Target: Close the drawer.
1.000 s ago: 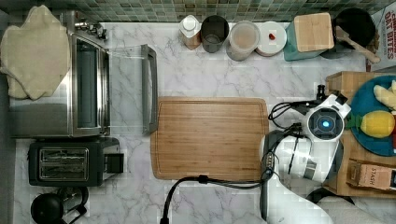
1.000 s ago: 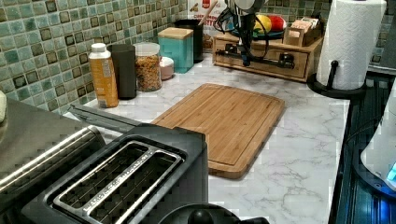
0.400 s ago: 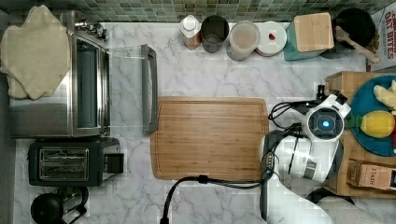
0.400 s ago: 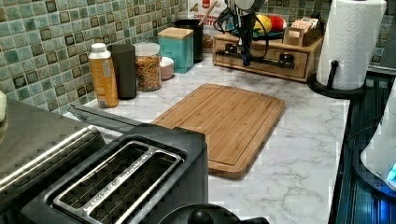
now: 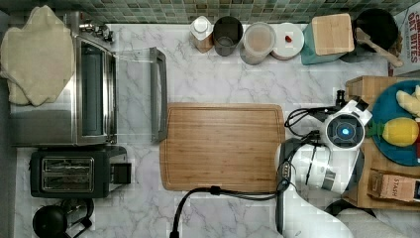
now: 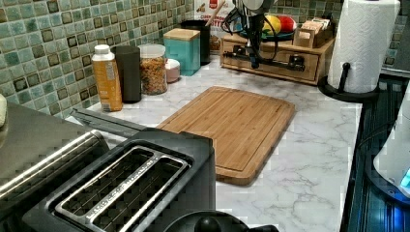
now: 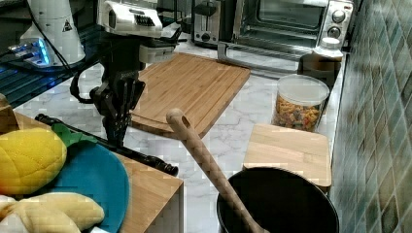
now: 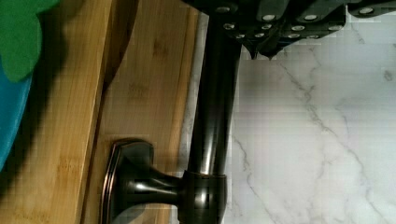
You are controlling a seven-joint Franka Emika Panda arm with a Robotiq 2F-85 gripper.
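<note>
Over drawer [image 6: 270, 58] handle [image 8: 212, 116], arm vertical, end effector [image 7: 118, 131] pointing down

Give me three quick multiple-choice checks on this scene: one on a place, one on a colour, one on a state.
1. Where is the hand?
A. Over the bamboo cutting board
B. At the dark metal bar handle of the light wooden cabinet
C. Above the black toaster

2. What colour is the round plate under the yellow toy fruit?
A. Red
B. White
C. Blue

3. How is the glass door of the silver toaster oven?
A. Open, folded down flat
B. Shut
C. Taken off and lying on the cutting board

Key: 1 B, the right view shows the hand right at the bar; 2 C, the top view shows a blue rim around the fruit; 3 A, the top view shows the door lying out over the counter.
</note>
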